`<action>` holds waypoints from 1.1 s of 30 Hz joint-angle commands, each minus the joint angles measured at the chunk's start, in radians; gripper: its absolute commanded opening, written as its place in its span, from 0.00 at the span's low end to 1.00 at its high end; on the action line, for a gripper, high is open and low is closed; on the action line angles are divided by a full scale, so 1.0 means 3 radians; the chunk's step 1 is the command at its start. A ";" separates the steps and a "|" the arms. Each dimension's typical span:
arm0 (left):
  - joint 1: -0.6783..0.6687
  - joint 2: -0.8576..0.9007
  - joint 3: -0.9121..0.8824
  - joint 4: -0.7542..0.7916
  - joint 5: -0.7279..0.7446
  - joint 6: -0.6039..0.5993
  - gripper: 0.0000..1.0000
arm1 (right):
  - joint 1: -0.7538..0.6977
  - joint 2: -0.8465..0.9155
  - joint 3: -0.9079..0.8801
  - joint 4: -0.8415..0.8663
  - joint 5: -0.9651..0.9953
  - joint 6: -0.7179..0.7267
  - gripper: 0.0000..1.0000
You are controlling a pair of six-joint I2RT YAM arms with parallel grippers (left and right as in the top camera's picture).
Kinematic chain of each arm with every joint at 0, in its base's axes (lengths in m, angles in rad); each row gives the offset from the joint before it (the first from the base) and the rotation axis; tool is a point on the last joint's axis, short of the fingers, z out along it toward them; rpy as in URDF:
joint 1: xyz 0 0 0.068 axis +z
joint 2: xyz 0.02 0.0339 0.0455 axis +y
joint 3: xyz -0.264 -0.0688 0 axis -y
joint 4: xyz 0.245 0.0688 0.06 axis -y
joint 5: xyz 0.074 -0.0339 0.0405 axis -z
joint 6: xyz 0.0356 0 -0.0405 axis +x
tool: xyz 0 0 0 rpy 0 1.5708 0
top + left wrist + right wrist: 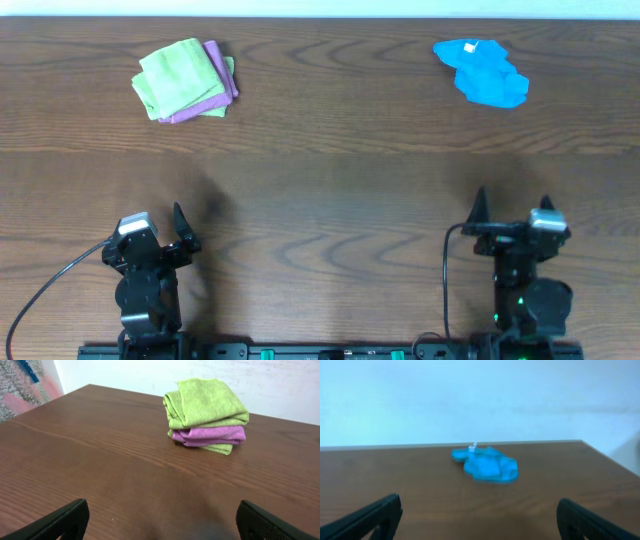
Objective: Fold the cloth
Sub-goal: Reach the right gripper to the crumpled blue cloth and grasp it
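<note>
The bright blue cloth (483,72) lies crumpled at the far right of the table, its small white tag on top; it also shows in the right wrist view (486,464), far ahead of the fingers. My right gripper (510,208) is open and empty near the front edge, well short of the cloth; its fingers frame bare table (480,520). My left gripper (160,225) is open and empty at the front left; its fingers frame bare table (162,522).
A folded lime-green cloth (178,75) lies on a pink-purple cloth (222,75) at the far left, also in the left wrist view (207,402). The brown wooden table (330,170) ends at a white wall behind.
</note>
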 commanded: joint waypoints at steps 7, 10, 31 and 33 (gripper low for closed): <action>-0.0011 -0.0037 -0.0103 -0.0039 -0.0061 0.0062 0.95 | -0.0434 0.2411 0.0907 0.0637 -0.0585 0.0256 0.99; -0.0011 -0.0037 -0.0103 -0.0039 -0.0061 0.0062 0.95 | -0.0469 0.3245 0.1611 0.0412 -0.0813 0.0178 0.99; -0.0011 -0.0037 -0.0103 -0.0039 -0.0061 0.0062 0.95 | -0.0506 0.6424 0.5418 -0.1822 -0.0904 0.0036 0.99; -0.0010 -0.0037 -0.0103 -0.0039 -0.0061 0.0062 0.95 | -0.0537 0.6594 0.5688 -0.2064 -0.0900 0.0080 0.99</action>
